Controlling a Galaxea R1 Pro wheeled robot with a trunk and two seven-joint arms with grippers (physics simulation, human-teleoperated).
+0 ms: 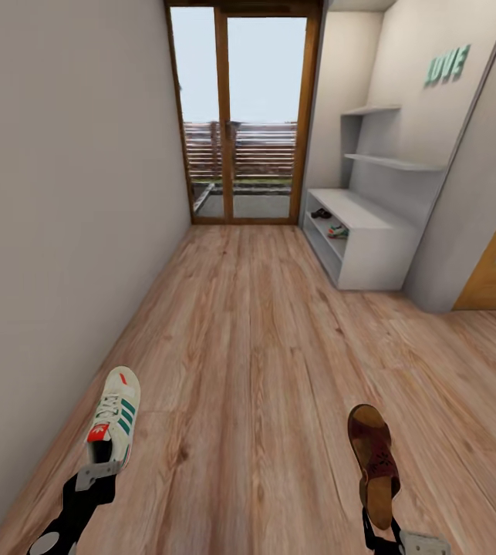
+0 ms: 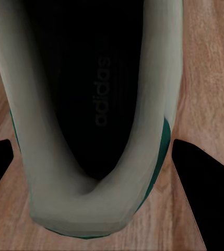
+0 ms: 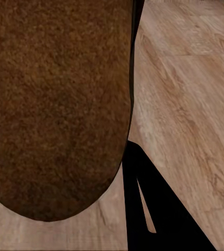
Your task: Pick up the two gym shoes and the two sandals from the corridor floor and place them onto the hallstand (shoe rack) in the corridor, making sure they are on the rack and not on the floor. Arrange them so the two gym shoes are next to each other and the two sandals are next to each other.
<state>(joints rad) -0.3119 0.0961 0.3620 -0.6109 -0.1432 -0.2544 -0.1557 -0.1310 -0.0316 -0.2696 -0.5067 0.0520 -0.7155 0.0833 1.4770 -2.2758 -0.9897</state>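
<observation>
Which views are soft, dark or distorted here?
Head view: evenly lit, wide-angle lines splay, bright glass door washed pale. Left wrist view: gym shoe close and blurry, its inside nearly black. Right wrist view: sandal footbed soft, corridor floor grain sharper.

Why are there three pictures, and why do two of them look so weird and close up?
A robot with two arms took them. The big picture comes from its head camera, looking down a hallway. Its left tool holds a white gym shoe, and its right tool holds a brown sandal. Each arm also has a tiny camera, so those pictures show the gym shoe and sandal from very near. Far ahead stands the grey shoe rack, with two more shoes on its shelf. The wooden floor lies below.
</observation>
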